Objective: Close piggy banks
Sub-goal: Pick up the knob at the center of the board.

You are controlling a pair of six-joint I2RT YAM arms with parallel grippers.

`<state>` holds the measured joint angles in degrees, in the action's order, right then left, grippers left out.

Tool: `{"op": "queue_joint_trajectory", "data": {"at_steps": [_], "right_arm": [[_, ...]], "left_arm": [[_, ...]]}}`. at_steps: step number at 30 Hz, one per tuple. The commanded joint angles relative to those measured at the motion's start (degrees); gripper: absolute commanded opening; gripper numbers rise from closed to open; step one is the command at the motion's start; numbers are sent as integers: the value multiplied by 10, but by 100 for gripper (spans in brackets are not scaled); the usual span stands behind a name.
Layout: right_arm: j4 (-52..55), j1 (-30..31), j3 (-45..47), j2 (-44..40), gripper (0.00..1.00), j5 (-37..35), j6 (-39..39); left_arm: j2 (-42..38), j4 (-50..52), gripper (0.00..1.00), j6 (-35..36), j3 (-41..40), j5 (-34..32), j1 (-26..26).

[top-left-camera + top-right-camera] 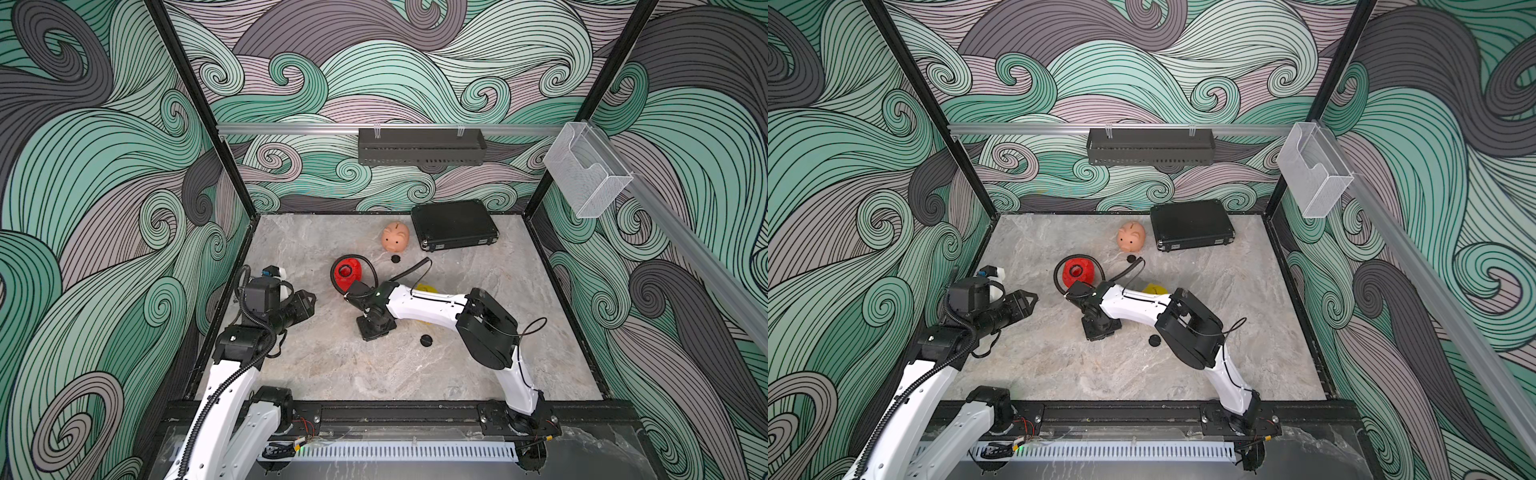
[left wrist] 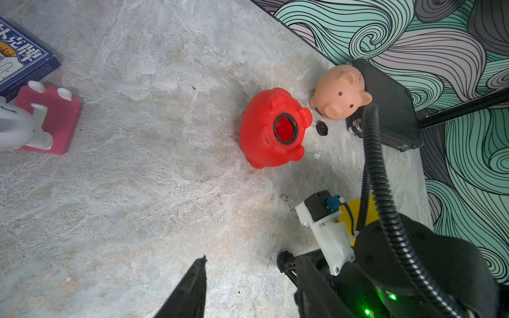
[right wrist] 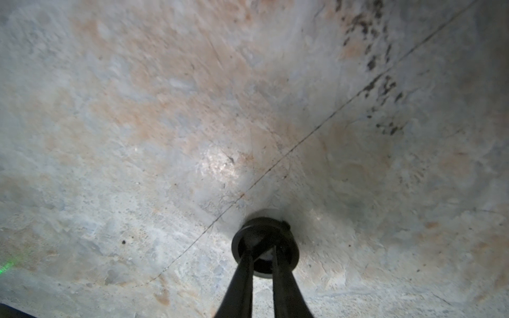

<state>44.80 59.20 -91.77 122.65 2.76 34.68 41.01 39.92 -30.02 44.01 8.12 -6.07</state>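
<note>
The red piggy bank [image 1: 347,272] [image 2: 272,129] lies with its round belly hole open and facing up. Upright by the back wall stands the peach-pink piggy bank [image 1: 395,237] [image 2: 340,93]. Only a sliver of the yellow piggy bank [image 1: 426,286] [image 2: 356,210] shows behind my right arm. My right gripper [image 1: 374,328] [image 3: 263,247] points down at the table in front of the red pig, shut on a black round plug [image 3: 264,234]. To the left of the red pig, my left gripper [image 1: 308,301] [image 2: 252,258] stands open and empty.
One loose black plug [image 1: 395,259] [image 2: 321,128] lies between the red and pink pigs, another [image 1: 427,340] under my right forearm. A black case [image 1: 455,224] sits at the back right. A card box [image 2: 22,60] and a pink-and-white toy [image 2: 41,118] lie at the left.
</note>
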Motion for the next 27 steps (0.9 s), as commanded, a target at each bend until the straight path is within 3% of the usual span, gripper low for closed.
{"op": "queue_joint_trajectory", "data": {"at_steps": [1,16,27], "right_arm": [[11,-1,10,20,17,-20,-9],[82,-4,-23,24,16,-22,-168],[76,-4,-27,-27,17,-23,-159]], "left_arm": [[-5,11,52,5,2,-3,4],[-5,12,52,5,1,-2,4],[-7,12,52,4,0,-2,4]]}}
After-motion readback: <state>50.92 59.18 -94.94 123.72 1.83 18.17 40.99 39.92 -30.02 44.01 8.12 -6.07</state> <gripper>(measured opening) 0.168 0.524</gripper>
